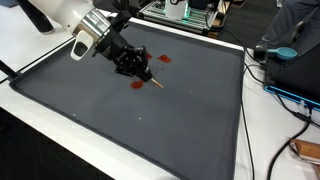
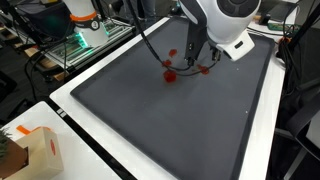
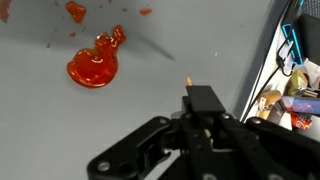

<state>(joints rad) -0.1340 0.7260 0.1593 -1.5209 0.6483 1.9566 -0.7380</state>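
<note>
The gripper (image 1: 140, 72) pinches a stick (image 1: 155, 83) (beside red blob (image 1: 137, 85))

1. Mat (image 1: 150, 120): plain dark grey, with a thin black edge.
2. Table (image 1: 30, 55): white.
3. Blob (image 3: 95, 65): glossy orange-red, darker red at the rim.
4. Spots (image 3: 75, 12): red, the same shade as the blob.
5. Claw (image 3: 200, 100): matt black.
6. Stick (image 3: 188, 80): pale tan, with an orange tint at the tip.
7. Arm (image 2: 225, 20): white shell with black joints.
8. Box (image 2: 40, 150): light brown cardboard with an orange mark on top.
9. Cable (image 1: 290, 95): black.
</note>
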